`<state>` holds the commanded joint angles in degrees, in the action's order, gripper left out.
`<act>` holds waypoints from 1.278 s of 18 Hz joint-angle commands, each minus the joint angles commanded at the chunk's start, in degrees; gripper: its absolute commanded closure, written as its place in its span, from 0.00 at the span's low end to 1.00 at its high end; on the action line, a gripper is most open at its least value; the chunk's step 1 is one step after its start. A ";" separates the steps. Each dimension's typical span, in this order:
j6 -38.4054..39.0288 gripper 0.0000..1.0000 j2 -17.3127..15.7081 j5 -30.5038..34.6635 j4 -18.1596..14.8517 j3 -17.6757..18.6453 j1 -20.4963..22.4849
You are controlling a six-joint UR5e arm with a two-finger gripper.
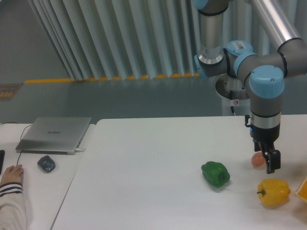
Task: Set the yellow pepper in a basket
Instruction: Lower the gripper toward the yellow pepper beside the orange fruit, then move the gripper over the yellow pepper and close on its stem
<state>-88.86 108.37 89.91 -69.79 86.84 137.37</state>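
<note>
The yellow pepper point(274, 192) lies on the white desk point(144, 182) near its right front edge, stem pointing left, with nothing touching it. Just to its right, at the picture's edge, a small orange corner of the basket point(302, 189) shows (the rest is cut off). The robot's hand point(270, 162) hangs pointing down above and slightly behind the yellow pepper, clear of it; its dark fingers are fully open and grasp nothing. A small orange-pink ball point(257, 159) sits just beside the hand on its left. A green pepper point(215, 174) rests farther left. On a neighbouring desk lie a closed laptop point(55, 134) and a mouse point(46, 164), beside a person's hand point(11, 176).
</note>
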 joint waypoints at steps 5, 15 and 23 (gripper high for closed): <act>0.70 0.00 -0.09 0.26 0.00 0.09 0.09; 10.46 0.00 0.00 0.00 7.82 5.10 -0.35; 11.33 0.00 0.44 0.00 13.17 5.27 -0.35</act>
<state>-77.53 108.81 89.91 -56.61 92.11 137.02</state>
